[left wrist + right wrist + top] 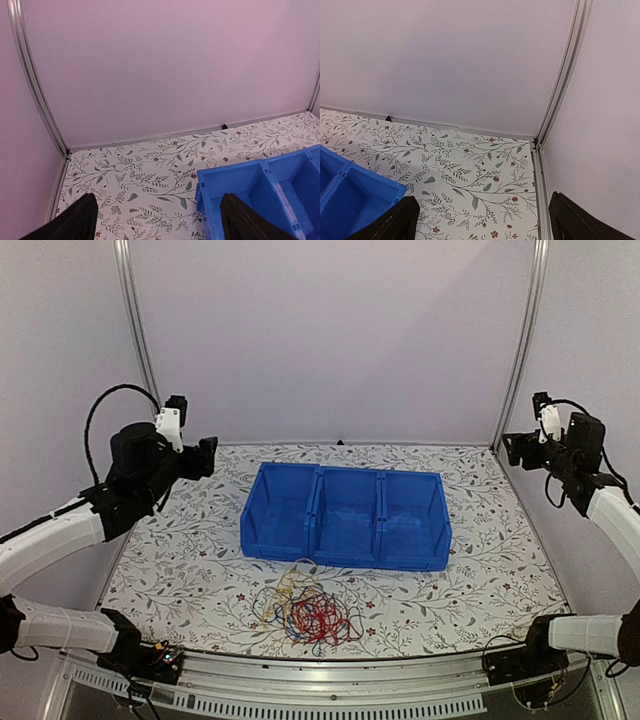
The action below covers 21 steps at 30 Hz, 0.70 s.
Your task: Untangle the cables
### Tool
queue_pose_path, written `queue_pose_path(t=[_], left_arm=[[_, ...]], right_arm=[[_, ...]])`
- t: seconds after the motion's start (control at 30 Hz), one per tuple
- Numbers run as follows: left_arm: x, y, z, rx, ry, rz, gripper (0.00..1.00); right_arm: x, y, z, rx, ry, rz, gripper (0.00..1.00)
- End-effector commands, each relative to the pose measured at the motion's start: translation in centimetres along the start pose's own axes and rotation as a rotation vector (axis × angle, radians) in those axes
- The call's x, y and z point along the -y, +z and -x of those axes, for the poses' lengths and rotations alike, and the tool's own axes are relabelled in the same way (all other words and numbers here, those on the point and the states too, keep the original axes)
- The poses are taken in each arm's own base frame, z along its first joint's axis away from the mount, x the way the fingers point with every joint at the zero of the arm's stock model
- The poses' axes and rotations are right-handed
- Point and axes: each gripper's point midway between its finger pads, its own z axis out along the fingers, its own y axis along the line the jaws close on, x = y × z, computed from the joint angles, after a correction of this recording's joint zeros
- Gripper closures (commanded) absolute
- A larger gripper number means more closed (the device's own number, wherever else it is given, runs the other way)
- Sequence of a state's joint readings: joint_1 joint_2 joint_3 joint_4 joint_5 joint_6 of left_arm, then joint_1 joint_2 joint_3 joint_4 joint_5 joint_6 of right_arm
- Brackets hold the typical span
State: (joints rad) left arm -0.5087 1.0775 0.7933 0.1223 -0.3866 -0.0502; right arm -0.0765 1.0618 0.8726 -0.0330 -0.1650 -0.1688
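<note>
Tangled cables [305, 612] on desk [180, 560], well below and inboard of both pincers, nearside of blue bin [340, 545]. Left pincer [205, 455] nearer than right pincer [512, 448]; both high, jaws apart, empty. Heap spreads crosswise.

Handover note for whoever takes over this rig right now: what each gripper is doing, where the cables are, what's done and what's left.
Left gripper: open, holding nothing, up over the far left of the table.
Right gripper: open, holding nothing, up at the far right.
Cables: red, yellow and dark blue wires in one tangled pile near the table's front edge, in front of the blue three-compartment bin. Neither gripper touches them.
Done: nothing visible; no wire shows in the bin.
Left: separate every wire.
</note>
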Motion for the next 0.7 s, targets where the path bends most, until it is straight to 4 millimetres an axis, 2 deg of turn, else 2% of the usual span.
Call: queue_pose_path(t=[0.0, 0.07, 0.17, 0.3, 0.4, 0.53, 0.67], left_arm=[[0.3, -0.5, 1.3, 0.078, -0.003, -0.068, 0.14], [1.7, -0.7, 1.3, 0.073, 0.005, -0.145, 0.24], [4.7, -1.2, 1.7, 0.063, 0.026, -0.25, 0.38], [9.7, -3.0, 2.5, 0.058, 0.065, -0.392, 0.42], [13.8, -5.1, 2.2, 0.016, 0.074, -0.52, 0.44], [18.8, -8.7, -0.5, -0.114, 0.071, -0.659, 0.44], [22.0, -12.6, -5.5, -0.299, 0.087, -0.716, 0.46]], right_arm=[[0.6, -0.7, 0.7, 0.061, 0.021, 0.025, 0.04], [-1.0, -1.0, 0.3, 0.042, -0.037, 0.133, 0.03], [-3.1, -1.4, 0.0, 0.018, -0.081, 0.28, 0.08], [-7.1, -2.4, -0.9, -0.031, -0.204, 0.467, 0.18], [-11.6, -4.3, -1.5, -0.032, -0.296, 0.627, 0.25], [-18.5, -8.0, -3.5, -0.059, -0.398, 0.892, 0.35], [-24.2, -11.1, -7.6, -0.137, -0.522, 1.085, 0.44]])
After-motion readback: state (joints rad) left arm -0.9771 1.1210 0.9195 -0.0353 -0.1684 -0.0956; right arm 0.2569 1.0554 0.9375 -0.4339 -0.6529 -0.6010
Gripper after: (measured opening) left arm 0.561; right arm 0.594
